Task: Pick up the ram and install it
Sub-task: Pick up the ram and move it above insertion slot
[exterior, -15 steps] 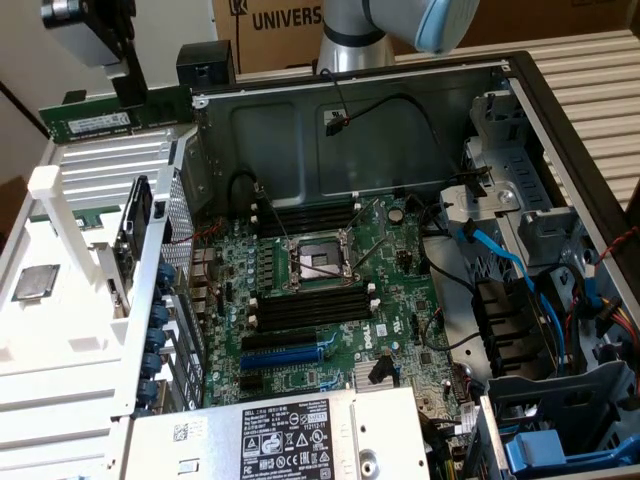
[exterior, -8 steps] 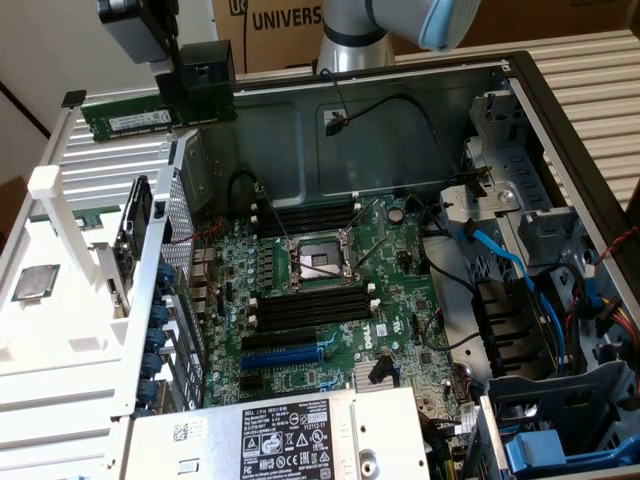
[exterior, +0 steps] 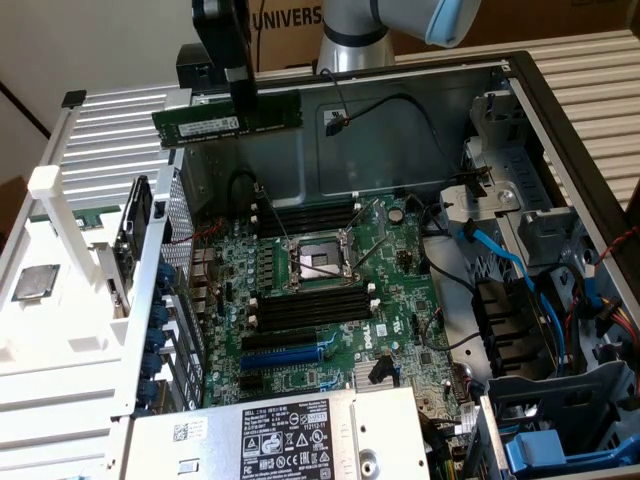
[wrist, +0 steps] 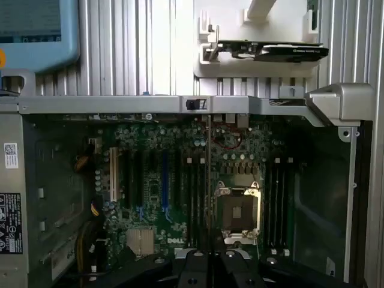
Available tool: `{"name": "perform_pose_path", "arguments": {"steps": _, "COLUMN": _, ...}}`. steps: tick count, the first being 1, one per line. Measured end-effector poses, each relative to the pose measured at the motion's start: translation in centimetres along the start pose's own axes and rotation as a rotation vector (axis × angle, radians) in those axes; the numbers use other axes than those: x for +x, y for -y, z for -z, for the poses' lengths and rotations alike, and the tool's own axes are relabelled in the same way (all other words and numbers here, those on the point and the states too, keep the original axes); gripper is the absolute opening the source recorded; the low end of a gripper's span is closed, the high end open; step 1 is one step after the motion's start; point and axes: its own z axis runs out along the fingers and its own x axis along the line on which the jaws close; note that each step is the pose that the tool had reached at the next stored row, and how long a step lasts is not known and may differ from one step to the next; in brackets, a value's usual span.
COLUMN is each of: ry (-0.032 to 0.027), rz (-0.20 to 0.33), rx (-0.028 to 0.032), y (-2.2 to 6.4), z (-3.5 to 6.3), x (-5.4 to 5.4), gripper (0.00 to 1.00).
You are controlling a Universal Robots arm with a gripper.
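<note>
Green ram (exterior: 228, 118) gripped near its middle by the gripper (exterior: 240, 85), jaws pinching its top edge. Held level in the air, long edge flat, above the open computer case (exterior: 520, 90) and well apart from the motherboard (exterior: 330, 290) below. Hangs over the back wall of the case, toward the exterior view's left. Seen edge-on in the wrist view as a thin dark line (wrist: 208, 180) running up from the fingers (wrist: 195, 270), over the black slots (wrist: 195, 192) just beside the processor socket (wrist: 238, 207).
</note>
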Motion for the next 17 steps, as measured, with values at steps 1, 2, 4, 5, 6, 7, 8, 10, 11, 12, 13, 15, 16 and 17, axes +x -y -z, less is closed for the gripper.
{"name": "perform_pose_path", "arguments": {"steps": 1, "ry": -0.0013, "rz": 0.0, "rx": 0.0, "y": 0.45, "z": -0.15, "x": 0.0, "gripper": 0.12}}
{"name": "perform_pose_path", "arguments": {"steps": 2, "ry": -0.0023, "rz": 0.0, "rx": 0.0001, "y": 0.89, "z": -0.3, "x": 0.0, "gripper": 0.12}}
{"name": "perform_pose_path", "arguments": {"steps": 4, "ry": -0.0038, "rz": 0.0, "rx": 0.0, "y": 1.83, "z": -0.66, "x": -0.1, "gripper": 0.12}}
{"name": "perform_pose_path", "arguments": {"steps": 5, "ry": -0.0042, "rz": 0.0, "rx": 0.0, "y": 2.27, "z": -0.85, "x": -0.1, "gripper": 0.12}}
{"name": "perform_pose_path", "arguments": {"steps": 6, "ry": -0.0046, "rz": 0.0, "rx": 0.0, "y": 2.71, "z": -1.05, "x": -0.1, "gripper": 0.12}}
{"name": "perform_pose_path", "arguments": {"steps": 7, "ry": -0.0048, "rz": 0.0, "rx": 0.0001, "y": 3.15, "z": -1.26, "x": -0.2, "gripper": 0.12}}
{"name": "perform_pose_path", "arguments": {"steps": 8, "ry": -0.0049, "rz": 0.0, "rx": 0.0, "y": 3.6, "z": -1.46, "x": -0.3, "gripper": 0.12}}
{"name": "perform_pose_path", "arguments": {"steps": 10, "ry": -0.0048, "rz": 0.0, "rx": 0.0001, "y": 4.43, "z": -1.87, "x": -0.3, "gripper": 0.12}}
{"name": "perform_pose_path", "arguments": {"steps": 11, "ry": -0.0049, "rz": 0.0, "rx": 0.0001, "y": 4.73, "z": -2.07, "x": -0.4, "gripper": 0.12}}
{"name": "perform_pose_path", "arguments": {"steps": 12, "ry": -0.0049, "rz": 0.0, "rx": 0.0001, "y": 4.94, "z": -2.27, "x": -0.4, "gripper": 0.12}}
{"name": "perform_pose_path", "arguments": {"steps": 13, "ry": -0.0049, "rz": 0.0, "rx": 0.0001, "y": 5.04, "z": -2.45, "x": -0.4, "gripper": 0.12}}
{"name": "perform_pose_path", "arguments": {"steps": 15, "ry": -0.0048, "rz": 0.0, "rx": 0.0002, "y": 5.15, "z": -2.83, "x": -0.4, "gripper": 0.12}}
{"name": "perform_pose_path", "arguments": {"steps": 16, "ry": -0.005, "rz": 0.0, "rx": 0.0, "y": 5.2, "z": -3.01, "x": -0.4, "gripper": 0.12}}
{"name": "perform_pose_path", "arguments": {"steps": 17, "ry": -0.005, "rz": 0.0, "rx": 0.0, "y": 5.24, "z": -3.19, "x": -0.4, "gripper": 0.12}}
